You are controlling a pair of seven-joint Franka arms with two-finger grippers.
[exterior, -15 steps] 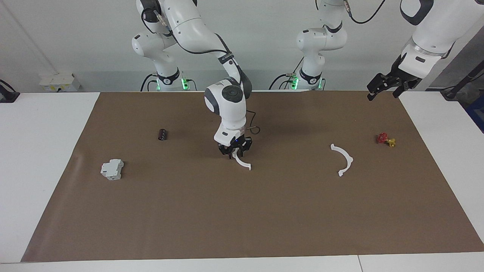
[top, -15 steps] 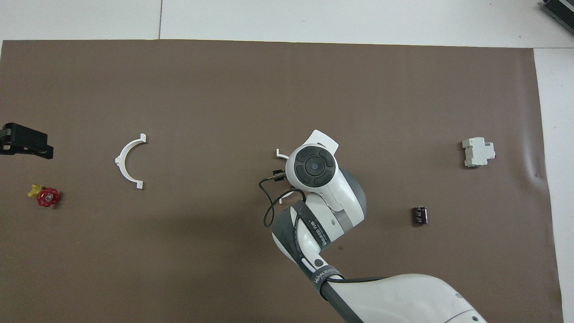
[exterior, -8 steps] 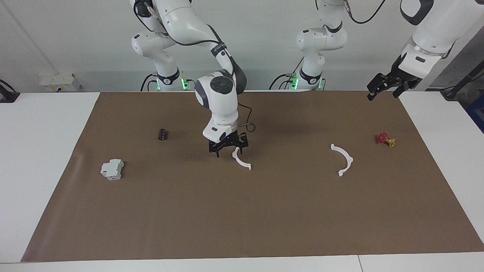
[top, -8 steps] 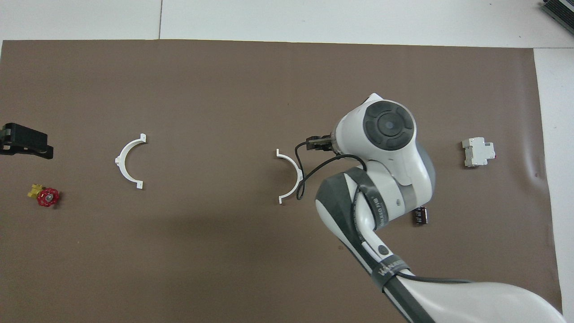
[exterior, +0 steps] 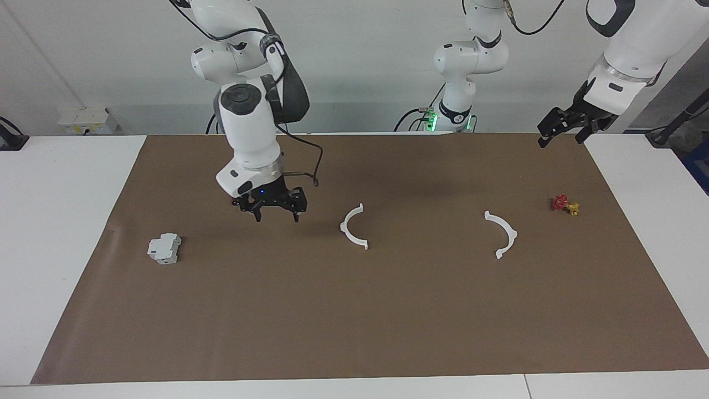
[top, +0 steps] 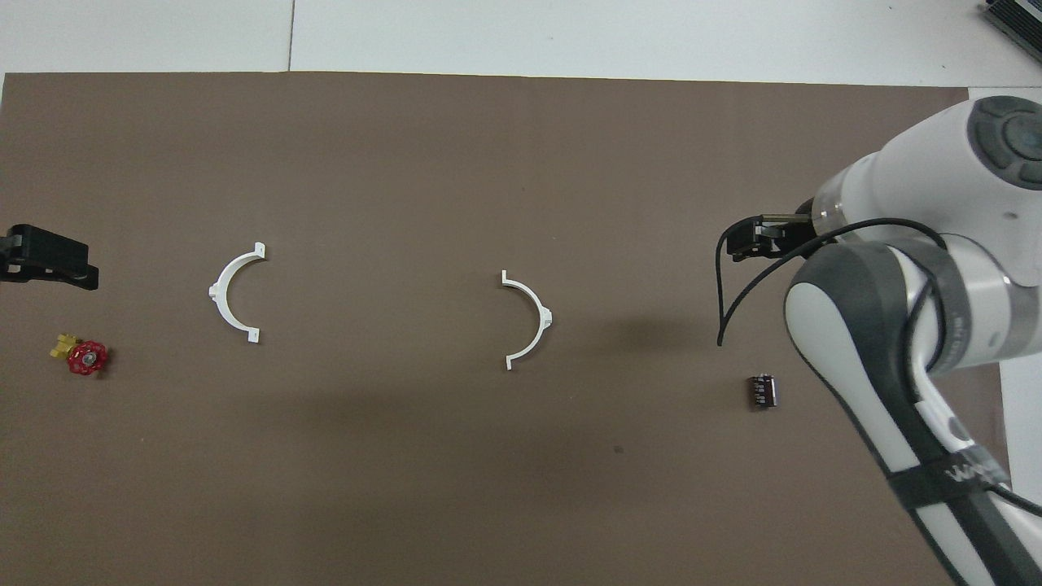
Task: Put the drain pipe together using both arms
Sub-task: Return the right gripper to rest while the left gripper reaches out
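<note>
Two white half-rings, two robot hands, three loose parts on a brown mat.

Both half-ring pieces lie flat and well apart on the brown mat (exterior: 354, 310): the central half-ring (exterior: 353, 227), and a second half-ring (exterior: 503, 234) toward the left arm's end of the worktop (exterior: 61, 233), each with bare mat all round. One red-and-yellow valve (exterior: 565, 204) lies between the second half-ring and the mat's edge. One grey-white block (exterior: 164, 247) and one dark cylinder (top: 763, 391) lie toward the right arm's end. The right hand (exterior: 275, 213), fingers spread and holding nothing, hangs over the mat between block and central half-ring. The left hand (exterior: 562, 133), spread and empty, waits over the mat's side.
</note>
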